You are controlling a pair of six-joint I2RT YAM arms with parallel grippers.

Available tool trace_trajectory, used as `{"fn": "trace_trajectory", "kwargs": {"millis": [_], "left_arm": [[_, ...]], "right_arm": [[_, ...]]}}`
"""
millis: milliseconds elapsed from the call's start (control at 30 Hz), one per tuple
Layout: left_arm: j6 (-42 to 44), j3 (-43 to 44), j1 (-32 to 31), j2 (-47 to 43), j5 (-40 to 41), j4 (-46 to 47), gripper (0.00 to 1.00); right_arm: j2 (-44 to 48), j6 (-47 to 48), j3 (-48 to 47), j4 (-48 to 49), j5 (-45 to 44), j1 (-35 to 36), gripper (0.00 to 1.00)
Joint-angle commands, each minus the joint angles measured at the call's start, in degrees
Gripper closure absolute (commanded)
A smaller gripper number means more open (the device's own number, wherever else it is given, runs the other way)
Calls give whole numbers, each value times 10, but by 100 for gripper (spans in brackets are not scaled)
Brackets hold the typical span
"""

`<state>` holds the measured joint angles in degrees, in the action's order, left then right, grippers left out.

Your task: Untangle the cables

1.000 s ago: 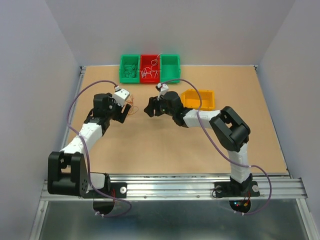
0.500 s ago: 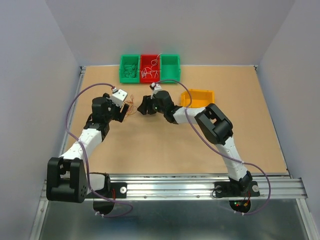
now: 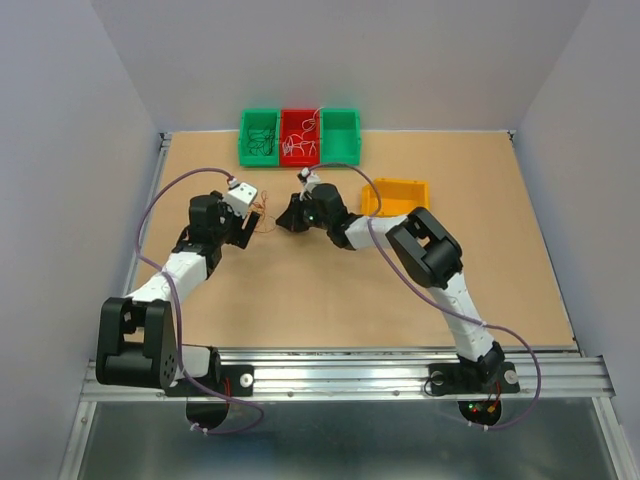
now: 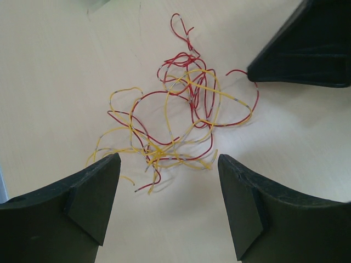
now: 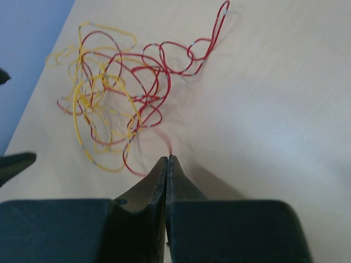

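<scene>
On the table [image 3: 330,300], the cables [image 4: 175,120] are lying ahead of the open-fingered left gripper [image 4: 168,161], the closed right gripper [image 5: 166,160] apparently pinching one red end.

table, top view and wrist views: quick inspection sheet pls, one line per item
surface: tan table.
job's things: wires, red and yellow, one tangle lying flat between the grippers.
clutter: green bin, red bin and second green bin in a row at the far edge, with thin wires in the first two; orange bin beside the right arm.
grippers: left gripper open, fingers either side of the tangle's edge; right gripper shut, seemingly on a red strand.
cables: purple cables loop along both arms.
surroundings: grey walls; metal rail at the near edge.
</scene>
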<state>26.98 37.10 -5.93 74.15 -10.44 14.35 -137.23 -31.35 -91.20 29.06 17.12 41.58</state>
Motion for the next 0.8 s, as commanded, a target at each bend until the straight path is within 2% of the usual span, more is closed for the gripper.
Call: {"fn": "trace_trajectory", "kwargs": {"millis": [0, 100, 133, 167, 200, 233, 300, 533, 767], "left_arm": [[6, 20, 0, 6, 1, 14, 18], [7, 23, 0, 15, 10, 16, 18], [7, 24, 0, 21, 11, 16, 18], [7, 26, 0, 25, 13, 17, 18], [7, 28, 0, 28, 12, 18, 18], [7, 30, 0, 36, 11, 18, 18], [7, 37, 0, 44, 15, 18, 18], [3, 48, 0, 69, 30, 26, 21], [5, 56, 0, 86, 37, 29, 26]], "right_arm": [[96, 12, 77, 66, 1, -2, 99], [132, 19, 118, 75, -5, -2, 99], [137, 22, 122, 75, -4, -2, 96], [138, 23, 125, 76, -3, -2, 76], [137, 23, 124, 76, -2, -2, 70], [134, 20, 123, 75, -4, -2, 59], [116, 16, 109, 72, -6, -2, 52], [54, -31, 47, 68, -3, -2, 43], [11, -61, 2, 67, -3, 2, 42]]}}
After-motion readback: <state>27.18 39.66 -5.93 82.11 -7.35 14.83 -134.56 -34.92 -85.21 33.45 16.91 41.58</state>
